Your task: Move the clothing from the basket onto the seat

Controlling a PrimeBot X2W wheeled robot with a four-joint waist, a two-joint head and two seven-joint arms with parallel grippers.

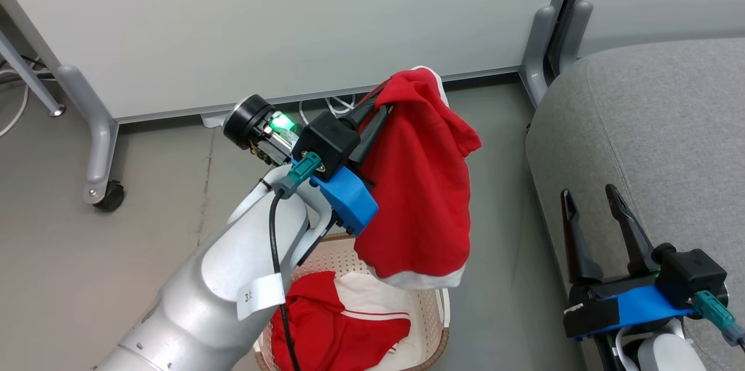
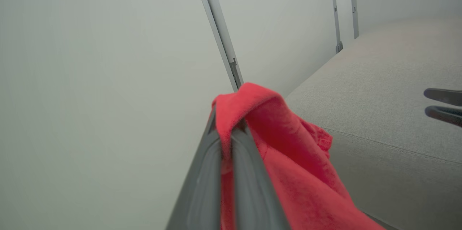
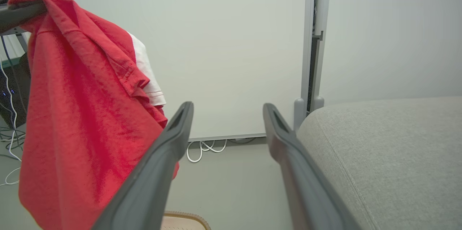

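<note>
Head view: two red garments can be counted. The lifted red garment (image 1: 419, 184), with a white band along its lower hem, hangs in the centre of the frame. It is pinched at its top by the left end effector (image 1: 384, 109), whose two dark fingers are pressed together on the fabric. The second red garment (image 1: 332, 324), with white trim, lies crumpled in the single basket (image 1: 435, 342) at the bottom centre, directly beneath the hanging one. One grey sofa (image 1: 652, 126) fills the right side. The right end effector (image 1: 589, 196) sits at the lower right in front of it, its two fingers spread apart and holding nothing. Two pale partition panels (image 1: 291, 21) run across the top. One castor (image 1: 110, 196) stands on the grey floor (image 1: 145, 243) at left, and white cables (image 1: 337, 106) lie at the panels' foot.

Left wrist view: the left end effector (image 2: 229, 129) rises from the bottom centre, fingers together and clamped on the lifted red garment (image 2: 288, 157), which drapes down to the lower right. The sofa (image 2: 379, 96) spreads across the right half. Two dark fingertips of the right end effector (image 2: 440, 105) show at the right edge.

Right wrist view: the right end effector (image 3: 227, 111) has its two fingers wide apart at the bottom centre. The lifted red garment (image 3: 79, 114) hangs at left, off the floor, from a dark finger of the left end effector (image 3: 18, 13) at the upper left. The sofa (image 3: 379, 150) is at the lower right, and the basket (image 3: 184, 217) rim shows at the bottom edge.
</note>
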